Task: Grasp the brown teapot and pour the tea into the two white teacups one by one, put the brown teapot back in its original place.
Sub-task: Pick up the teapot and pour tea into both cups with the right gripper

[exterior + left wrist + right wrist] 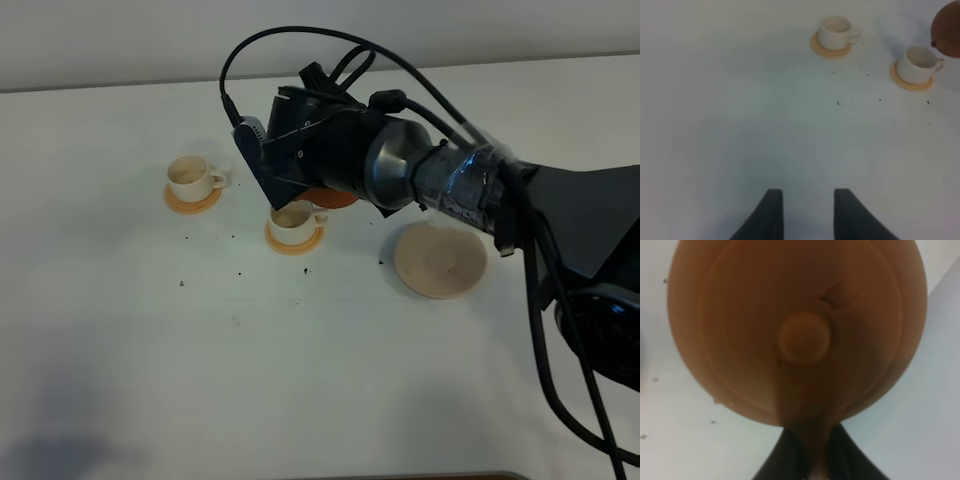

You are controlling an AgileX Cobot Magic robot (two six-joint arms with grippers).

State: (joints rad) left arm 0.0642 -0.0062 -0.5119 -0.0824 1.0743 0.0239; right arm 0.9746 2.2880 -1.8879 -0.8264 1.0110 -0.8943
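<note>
Standing apart over the white tabletop [740,125], the left jaws show only tabletop between their two dark fingers [771,216], well short of both cups. Ahead of them the left teacup [192,176] sits upright on an orange coaster [190,203], its handle turned toward the second cup. That second teacup [291,221] rests on its own coaster [297,243], just below the right jaws. Those jaws are clamped on the loop handle [805,440] of the brown teapot [795,300], which hangs in the air just above and beside the second teacup. Its handle-to-spout axis runs straight out from the jaws. The lid knob [804,337] faces the wrist camera and the spout is hidden beyond the body. Behind the right jaws, toward the arm, the pale saucer [440,262] lies flat, well apart from the teapot.
</note>
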